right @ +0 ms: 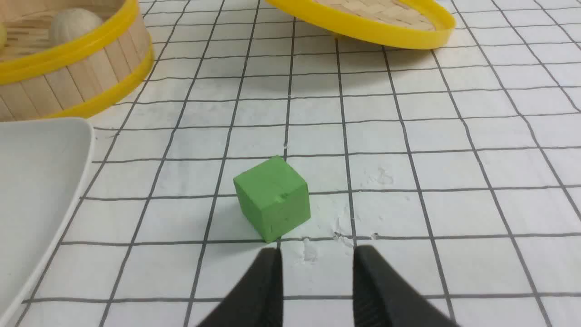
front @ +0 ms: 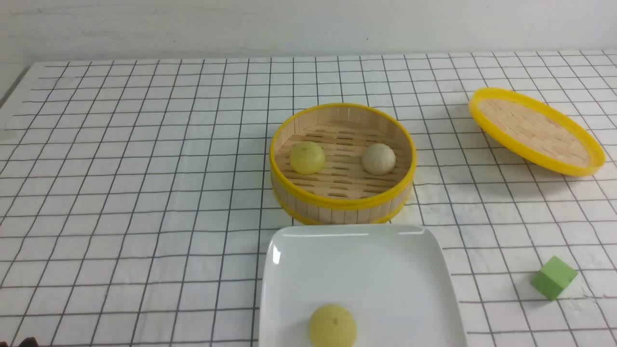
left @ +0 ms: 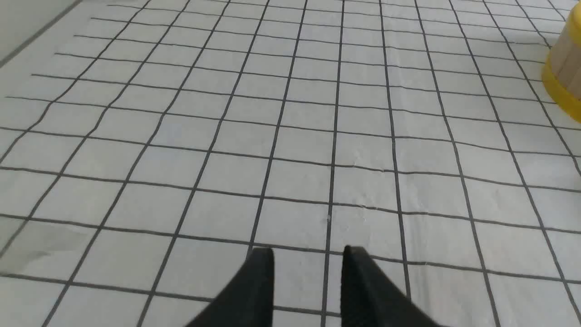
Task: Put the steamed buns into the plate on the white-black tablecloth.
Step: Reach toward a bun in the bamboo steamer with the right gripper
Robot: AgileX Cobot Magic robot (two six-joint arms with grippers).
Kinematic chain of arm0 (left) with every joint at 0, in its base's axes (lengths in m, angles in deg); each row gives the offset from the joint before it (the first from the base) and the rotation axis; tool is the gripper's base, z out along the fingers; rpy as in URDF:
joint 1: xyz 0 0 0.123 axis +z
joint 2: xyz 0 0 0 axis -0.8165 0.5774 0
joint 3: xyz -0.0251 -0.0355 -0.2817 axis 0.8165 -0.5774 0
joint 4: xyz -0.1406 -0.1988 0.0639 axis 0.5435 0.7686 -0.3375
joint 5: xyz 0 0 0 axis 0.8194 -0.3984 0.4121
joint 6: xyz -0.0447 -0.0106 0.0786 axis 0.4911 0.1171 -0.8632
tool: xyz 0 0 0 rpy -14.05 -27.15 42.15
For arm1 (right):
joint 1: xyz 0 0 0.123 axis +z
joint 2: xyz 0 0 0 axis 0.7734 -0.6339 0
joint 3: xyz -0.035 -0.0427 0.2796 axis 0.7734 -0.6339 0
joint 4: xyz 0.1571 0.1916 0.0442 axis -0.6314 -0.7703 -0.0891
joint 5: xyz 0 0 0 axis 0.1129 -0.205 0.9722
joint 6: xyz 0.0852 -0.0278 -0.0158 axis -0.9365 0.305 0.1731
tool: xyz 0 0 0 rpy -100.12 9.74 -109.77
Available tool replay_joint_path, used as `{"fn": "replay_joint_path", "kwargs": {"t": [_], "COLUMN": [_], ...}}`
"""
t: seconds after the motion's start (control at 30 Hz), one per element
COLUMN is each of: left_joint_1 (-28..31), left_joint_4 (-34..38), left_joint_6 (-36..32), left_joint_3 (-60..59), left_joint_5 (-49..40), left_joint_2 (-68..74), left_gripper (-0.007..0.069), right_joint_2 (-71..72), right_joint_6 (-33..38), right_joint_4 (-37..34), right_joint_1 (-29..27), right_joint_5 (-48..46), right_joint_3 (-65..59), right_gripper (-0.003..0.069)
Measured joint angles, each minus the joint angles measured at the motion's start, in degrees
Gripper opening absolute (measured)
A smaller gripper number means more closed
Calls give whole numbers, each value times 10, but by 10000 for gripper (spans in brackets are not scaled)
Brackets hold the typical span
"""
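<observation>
One pale yellow steamed bun [front: 332, 326] lies on the white square plate [front: 385, 260] near its front edge. Another pale yellow bun [front: 307, 157] and a beige-grey bun [front: 378, 158] sit inside the bamboo steamer [front: 342, 202] just behind the plate, all on the white-black tablecloth [front: 144, 193]. My left gripper [left: 308, 250] is open over bare cloth, with the steamer's wall [left: 565, 68] far off to one side. My right gripper [right: 317, 250] is open and empty just short of a green cube [right: 272, 197]; the plate's rim [right: 86, 150] and the beige-grey bun [right: 75, 25] show beyond. Neither gripper shows in the front view.
The steamer's flat yellow-rimmed lid [front: 535, 130] rests at the back right, tilted, with a shadow under it. The green cube [front: 554, 277] stands right of the plate. The cloth's left edge [front: 14, 84] runs along the far left.
</observation>
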Motion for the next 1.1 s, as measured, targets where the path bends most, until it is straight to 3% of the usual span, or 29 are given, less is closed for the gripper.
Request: {"fn": "replay_joint_path", "kwargs": {"t": [0.9, 1.07, 1.1], "left_joint_1": [0, 0, 0], "left_joint_4": [-11, 79, 137], "left_joint_6": [2, 95, 152], "left_joint_3": [0, 0, -1], "left_joint_5": [0, 10, 19], "left_joint_2": [0, 0, 0], "left_gripper": [241, 241, 241], "right_joint_2": [0, 0, 0], "right_joint_6": [0, -7, -33], "right_joint_4": [0, -31, -85], "right_joint_1": [0, 0, 0], "right_joint_5": [0, 2, 5], "right_joint_3": [0, 0, -1], "right_gripper": [240, 240, 240]}}
